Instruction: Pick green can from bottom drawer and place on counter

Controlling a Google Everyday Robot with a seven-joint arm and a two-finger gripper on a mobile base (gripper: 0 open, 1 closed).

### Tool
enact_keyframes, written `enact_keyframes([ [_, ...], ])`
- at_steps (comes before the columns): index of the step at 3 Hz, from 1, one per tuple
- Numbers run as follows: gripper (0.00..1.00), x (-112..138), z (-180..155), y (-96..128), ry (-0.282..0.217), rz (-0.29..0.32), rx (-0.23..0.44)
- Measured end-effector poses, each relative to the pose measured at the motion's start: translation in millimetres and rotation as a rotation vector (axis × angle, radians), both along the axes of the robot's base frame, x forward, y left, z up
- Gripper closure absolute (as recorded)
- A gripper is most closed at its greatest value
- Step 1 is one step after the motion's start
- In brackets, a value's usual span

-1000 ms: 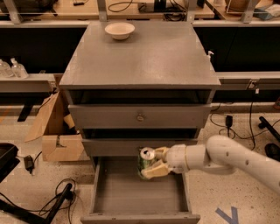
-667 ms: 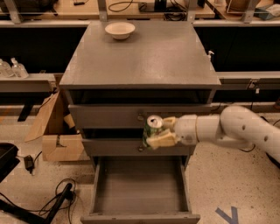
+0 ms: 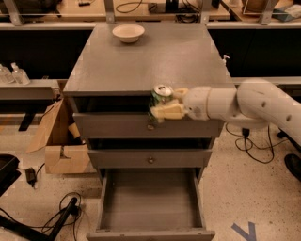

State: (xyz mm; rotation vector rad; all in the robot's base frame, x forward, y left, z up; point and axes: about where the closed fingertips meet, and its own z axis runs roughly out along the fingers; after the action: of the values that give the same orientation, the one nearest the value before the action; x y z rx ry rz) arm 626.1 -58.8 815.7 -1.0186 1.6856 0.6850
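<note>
Lab room, speckled floor, light wooden benches (image 3: 61, 7) with cables along the back. Grey three-drawer cabinet in the middle. Gripper (image 3: 163, 102) sits at the cabinet's front edge, reaching in from the right on a white arm (image 3: 263, 106). Cream fingers (image 3: 167, 112) are clamped on the green can (image 3: 160, 95), one low across its front, the other behind it on the right. Can is roughly upright between the fingers, silver top and pull tab showing above them. It is held off any surface, just in front of the counter's front lip.

Counter (image 3: 150, 59) stretches away behind the fingers. Cream bowl (image 3: 128, 33) stands at its far side, well apart from the fingers, back and to the left. Top drawer (image 3: 117, 126) is directly under the fingers, its round knob (image 3: 150, 126) just below the lower finger. Middle drawer (image 3: 122, 159) is further below. Bottom drawer (image 3: 150, 204) is well below the fingers, pulled out, bare grey floor showing.

Cardboard box (image 3: 59, 141) is on the floor, down and left of the fingers. Clear bottles (image 3: 13, 74) stand on a shelf far left. Black cables (image 3: 56, 219) lie on the floor lower left. Blue tape mark (image 3: 244, 230) lower right.
</note>
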Motion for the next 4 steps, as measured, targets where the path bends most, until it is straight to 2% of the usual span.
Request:
enact_keyframes([
  [1,1.0,34.1,34.5,19.8,-0.079,-0.1,0.015],
  [2,1.0,47.9,63.0,29.8,-0.154,-0.187,0.013],
  [3,1.0,56.0,70.2,26.9,-0.178,-0.23,0.014],
  [4,1.0,58.6,71.7,26.4,-0.172,-0.228,0.018],
])
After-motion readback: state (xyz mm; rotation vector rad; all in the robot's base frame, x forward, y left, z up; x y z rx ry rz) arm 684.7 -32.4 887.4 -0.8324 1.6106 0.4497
